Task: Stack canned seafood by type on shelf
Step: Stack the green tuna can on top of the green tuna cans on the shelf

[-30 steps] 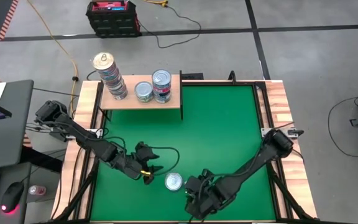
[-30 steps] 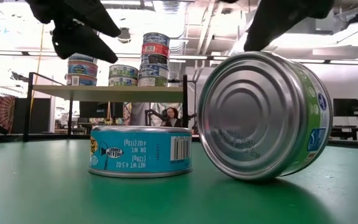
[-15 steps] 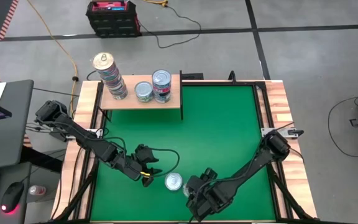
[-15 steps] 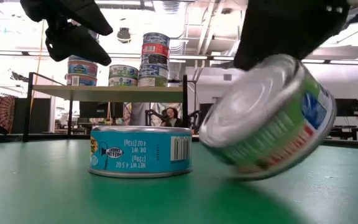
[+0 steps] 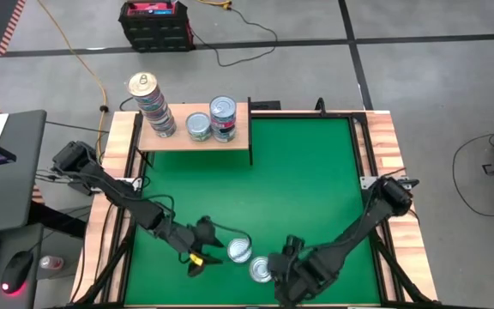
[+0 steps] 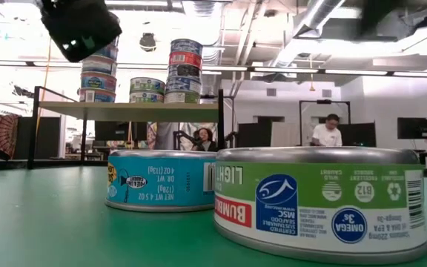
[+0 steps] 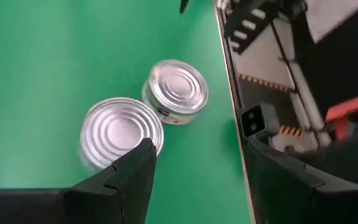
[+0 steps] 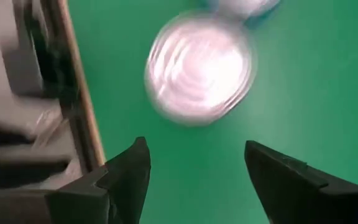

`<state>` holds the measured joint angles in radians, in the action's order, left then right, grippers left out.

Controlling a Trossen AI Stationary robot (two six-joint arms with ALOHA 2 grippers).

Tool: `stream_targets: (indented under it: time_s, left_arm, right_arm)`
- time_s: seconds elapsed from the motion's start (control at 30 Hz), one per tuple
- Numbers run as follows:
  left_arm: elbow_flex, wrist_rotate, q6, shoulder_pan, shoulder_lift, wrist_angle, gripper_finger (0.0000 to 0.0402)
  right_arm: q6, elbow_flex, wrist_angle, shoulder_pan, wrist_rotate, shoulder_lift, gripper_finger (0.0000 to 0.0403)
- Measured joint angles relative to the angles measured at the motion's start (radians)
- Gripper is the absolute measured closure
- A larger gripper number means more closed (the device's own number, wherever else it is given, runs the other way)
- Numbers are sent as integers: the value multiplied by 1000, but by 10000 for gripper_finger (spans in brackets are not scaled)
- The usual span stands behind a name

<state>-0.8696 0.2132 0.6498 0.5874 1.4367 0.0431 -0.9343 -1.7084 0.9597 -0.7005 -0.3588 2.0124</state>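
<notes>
Two round flat silver-lidded tins on the green mat (image 5: 307, 172), lying flat and just beside each other: one with a light-blue side label (image 5: 239, 251) (image 6: 167, 180) (image 7: 121, 132), one with a green side label (image 5: 261, 269) (image 6: 321, 204) (image 7: 176, 91) (image 8: 199, 67). Left gripper (image 5: 199, 258) (image 7: 194, 180) near the blue-labelled tin, just to its outer side, fingers (image 7: 129, 180) spread well apart, holding nothing, touching neither tin. Right gripper (image 5: 286, 270) (image 8: 197, 180) just beside the green-labelled tin, fingers (image 8: 126, 174) parted wide, empty, clear of the lid ahead of them. Well away from both grippers, at the far edge of the mat, a flat light-wood shelf board (image 5: 178, 137) (image 6: 124, 109) carrying more tins: a tall stack of blue-labelled ones (image 5: 151, 105), a low green-labelled stack (image 5: 198, 126) and a taller mixed stack (image 5: 222, 118). Beyond the table, two people (image 6: 328, 130) in the room.
</notes>
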Motion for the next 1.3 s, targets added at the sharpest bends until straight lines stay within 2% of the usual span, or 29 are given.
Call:
stream_targets:
  time_s: [0.1, 0.23, 0.33, 0.5, 0.77, 0.93, 1.1, 1.3]
  left_arm:
    - [0, 1, -56, 8, 74, 101, 168]
    - [0, 39, -106, 4, 184, 243, 168]
    - [-43, 53, -176, -4, 265, 263, 168]
    - [-178, 7, -348, -18, 384, 189, 168]
    - [-378, 65, -564, -19, 494, -98, 168]
    - [-383, 87, -601, -32, 502, -101, 168]
    - [-383, -1, -598, -69, 529, -109, 168]
    - [-383, -1, -628, -78, 529, -131, 168]
  right_arm:
    - [-16, 94, -105, -11, 100, 8, 113]
    - [-69, 174, -220, -19, 109, 6, 113]
    - [-85, 231, -271, -22, 116, 5, 113]
    - [-78, 304, -357, -14, 124, 5, 113]
    - [-43, 357, -433, 10, 129, 4, 113]
    - [23, 357, -464, 28, 130, 4, 113]
    - [82, 357, -499, 76, 143, 4, 113]
    - [127, 357, -512, 124, 145, 4, 113]
